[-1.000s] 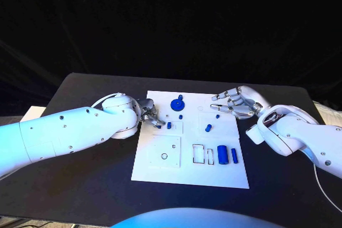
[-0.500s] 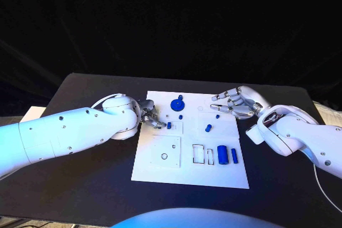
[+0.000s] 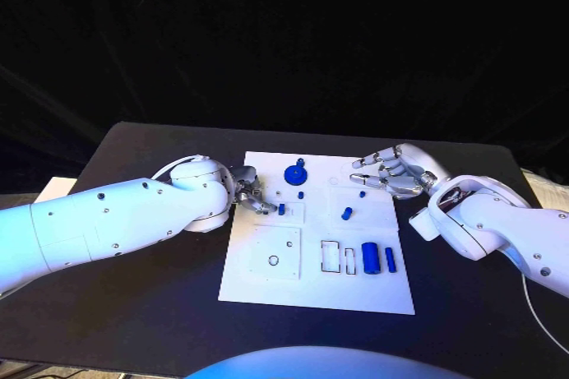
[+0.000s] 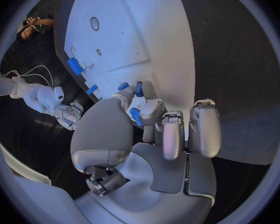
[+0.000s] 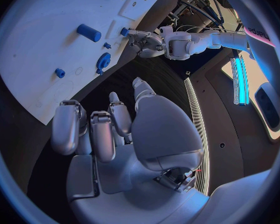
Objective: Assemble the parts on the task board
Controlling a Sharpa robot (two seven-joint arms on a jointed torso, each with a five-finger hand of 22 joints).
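The white task board lies in the middle of the table. My left hand is at the board's left edge and pinches a small blue part between its fingertips, close to a blue peg on the board. My right hand hovers over the board's far right corner, fingers spread and holding nothing. On the board are a round blue disc, a short blue piece, a blue cylinder and a thin blue bar.
Two empty rectangular slots sit left of the cylinder, and a square recess with a hole lies on the near left of the board. Black table surrounds the board.
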